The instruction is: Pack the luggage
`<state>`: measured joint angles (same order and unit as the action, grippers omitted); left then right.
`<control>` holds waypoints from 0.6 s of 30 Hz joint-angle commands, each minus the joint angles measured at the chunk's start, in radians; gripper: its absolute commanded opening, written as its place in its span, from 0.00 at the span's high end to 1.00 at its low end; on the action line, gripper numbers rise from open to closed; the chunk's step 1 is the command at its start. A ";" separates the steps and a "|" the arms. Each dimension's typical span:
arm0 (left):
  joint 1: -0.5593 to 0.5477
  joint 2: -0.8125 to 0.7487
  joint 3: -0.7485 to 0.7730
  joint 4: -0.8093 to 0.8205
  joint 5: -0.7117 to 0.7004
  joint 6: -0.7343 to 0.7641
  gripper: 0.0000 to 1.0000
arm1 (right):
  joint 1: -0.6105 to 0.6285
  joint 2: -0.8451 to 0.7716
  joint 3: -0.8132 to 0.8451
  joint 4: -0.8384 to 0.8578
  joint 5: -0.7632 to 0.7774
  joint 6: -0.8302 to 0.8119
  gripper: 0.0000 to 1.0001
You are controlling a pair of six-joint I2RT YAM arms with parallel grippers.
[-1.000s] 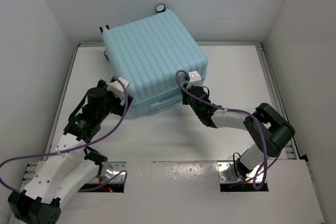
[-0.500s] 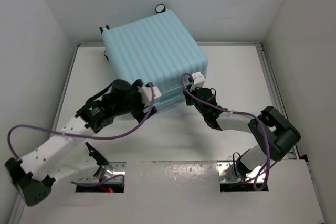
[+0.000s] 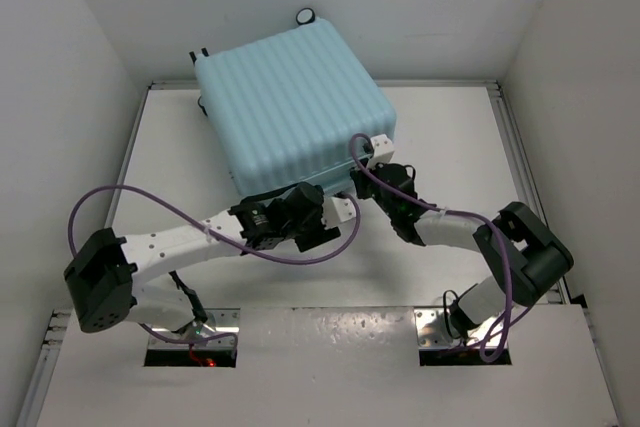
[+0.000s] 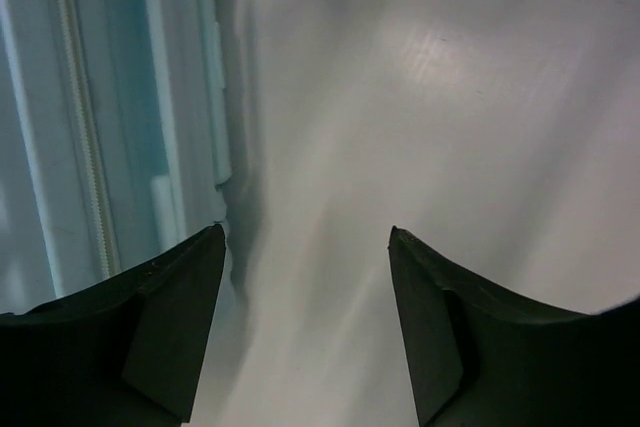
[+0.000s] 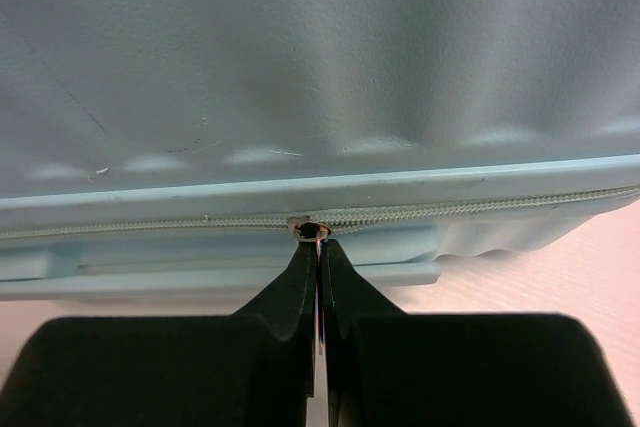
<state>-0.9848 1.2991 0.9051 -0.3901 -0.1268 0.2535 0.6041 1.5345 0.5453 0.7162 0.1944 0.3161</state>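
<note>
Right gripper (image 5: 318,252) pinches zipper pull (image 5: 308,228) on seemingly closed luggage (image 3: 290,112) — left gripper (image 4: 305,237) spread

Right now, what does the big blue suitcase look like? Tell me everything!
The luggage is a big pale aqua hard-shell suitcase with a ribbed top, lying flat and closed toward the far side of the table. A black wheel pokes out at its far edge. A zipper runs along its near side. The right gripper is pinched shut on the zipper pull. The left gripper is open just beside that side, holding nothing.
</note>
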 commanded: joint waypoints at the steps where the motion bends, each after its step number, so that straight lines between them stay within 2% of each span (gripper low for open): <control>1: 0.017 0.023 -0.018 0.195 -0.128 -0.008 0.29 | -0.024 -0.005 0.039 0.055 0.034 0.021 1.00; 6: 0.017 0.089 -0.040 0.347 -0.137 0.013 0.30 | -0.032 -0.002 0.030 0.074 0.022 0.031 1.00; 11: 0.050 0.175 -0.040 0.404 -0.137 0.035 0.31 | -0.036 -0.008 0.019 0.071 0.017 0.038 1.00; 18: 0.133 0.294 -0.020 0.450 -0.060 0.035 0.36 | -0.043 -0.013 0.004 0.075 0.013 0.044 1.00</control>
<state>-0.9005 1.5593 0.8703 -0.0124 -0.1974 0.2798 0.5850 1.5368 0.5465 0.7181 0.1638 0.3527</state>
